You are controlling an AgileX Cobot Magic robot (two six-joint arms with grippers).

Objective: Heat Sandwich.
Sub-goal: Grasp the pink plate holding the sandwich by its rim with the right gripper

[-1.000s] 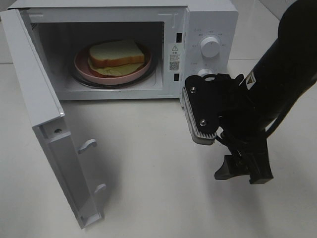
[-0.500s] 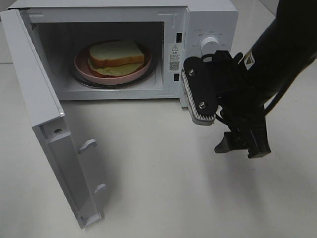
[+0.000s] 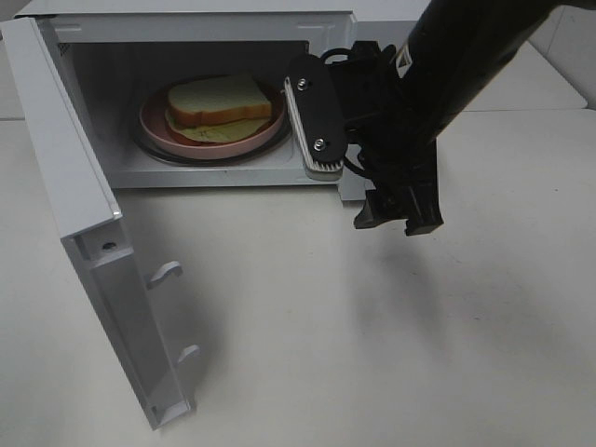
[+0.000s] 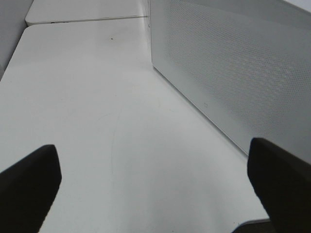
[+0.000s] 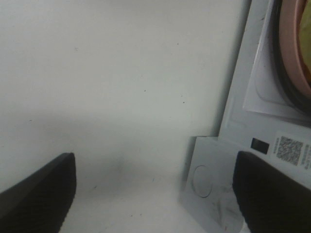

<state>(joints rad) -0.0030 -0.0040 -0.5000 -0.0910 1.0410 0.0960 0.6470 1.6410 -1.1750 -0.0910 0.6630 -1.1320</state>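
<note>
The sandwich (image 3: 220, 101), pale bread with an orange-brown crust over yellow-green filling, lies on a pink plate (image 3: 154, 126) inside the open microwave (image 3: 186, 28). My right gripper (image 3: 396, 222) hangs open and holds nothing, just in front of the microwave's control side, to the right of the cavity. In the right wrist view its open gripper (image 5: 155, 194) frames bare table, with the plate rim (image 5: 297, 43) and a QR label (image 5: 289, 148) at the edge. My left gripper (image 4: 155, 187) is open beside the microwave's perforated door; it does not appear in the high view.
The microwave door (image 3: 84, 233) stands swung out to the front left, with its latch hooks (image 3: 166, 272) sticking out. The right arm's black body (image 3: 447, 65) covers the control panel. A white table (image 3: 307, 354) spreads in front.
The right arm has moved back and to the left, from over the table at the right to close in front of the microwave's control panel. Sandwich and door have not moved.
</note>
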